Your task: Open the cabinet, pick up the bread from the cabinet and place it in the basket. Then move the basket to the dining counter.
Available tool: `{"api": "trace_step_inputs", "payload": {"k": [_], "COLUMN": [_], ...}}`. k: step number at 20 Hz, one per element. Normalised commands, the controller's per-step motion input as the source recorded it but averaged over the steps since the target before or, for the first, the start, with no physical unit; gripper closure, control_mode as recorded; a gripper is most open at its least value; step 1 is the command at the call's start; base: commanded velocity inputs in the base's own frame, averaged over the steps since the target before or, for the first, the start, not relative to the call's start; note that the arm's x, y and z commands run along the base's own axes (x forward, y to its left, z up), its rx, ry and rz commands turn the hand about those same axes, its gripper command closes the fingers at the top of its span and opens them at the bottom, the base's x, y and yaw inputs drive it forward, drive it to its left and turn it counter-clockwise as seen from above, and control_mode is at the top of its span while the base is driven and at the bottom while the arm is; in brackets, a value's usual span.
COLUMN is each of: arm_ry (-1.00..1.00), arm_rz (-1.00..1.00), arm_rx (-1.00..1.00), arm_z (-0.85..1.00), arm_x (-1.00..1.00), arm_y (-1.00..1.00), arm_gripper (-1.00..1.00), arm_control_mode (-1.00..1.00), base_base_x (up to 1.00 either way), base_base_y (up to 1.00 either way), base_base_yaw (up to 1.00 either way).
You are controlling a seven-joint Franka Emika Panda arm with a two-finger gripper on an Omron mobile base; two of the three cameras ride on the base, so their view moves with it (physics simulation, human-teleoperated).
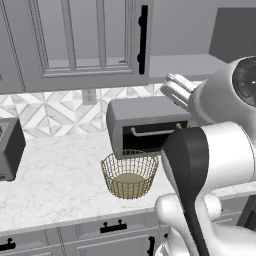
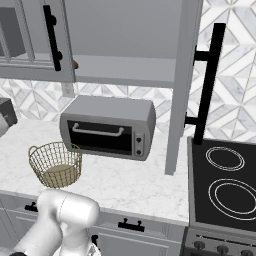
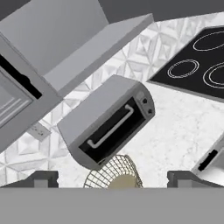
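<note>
Fingers (image 3: 112, 178): two dark tips at the bottom of hand view, spread wide apart, nothing between them. The hand looks down at an angle onto the basket (image 3: 114, 174) and the toaster oven (image 3: 107, 122) behind it.

Basket: upright on the marble worktop (image 1: 55, 180), just in front of the toaster oven's left end, close to it; contact can't be told. No load seen inside; only its tan base shows.

Cabinet (image 1: 75, 42): mounted above the worktop. Left door w/ black bar handle (image 1: 143, 40) looks closed. Right door (image 2: 182, 85) stands swung out, edge-on in right base view, so the shelf is exposed.

Bread (image 2: 75, 64): small brown lump on the cabinet shelf, at the edge of the left door, partly hidden.

Cooktop (image 2: 225, 175): right of the toaster oven. Drawers (image 1: 112, 232) run under the worktop.
</note>
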Motion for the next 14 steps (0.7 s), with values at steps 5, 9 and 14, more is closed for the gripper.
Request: {"api": "trace_step_inputs", "payload": {"k": [5,9,14], "arm_ry": [0.0,0.0,-0.01], "arm_rz": [0.28,0.18,0.14], "arm_rx": [-0.29,-0.3,-0.24], "arm_z": [-0.03,-0.02,0.0], "arm_x": [0.99,0.92,0.77], "arm_y": [0.04,-0.23,-0.18], "arm_gripper": [-1.0,-1.0,-1.0], "arm_control_mode": [-1.0,-1.0,-1.0], "base_base_x": [0.0,0.0,0.0], "base_base_y": [0.0,0.0,0.0], "base_base_yaw": [0.0,0.0,0.0]}}
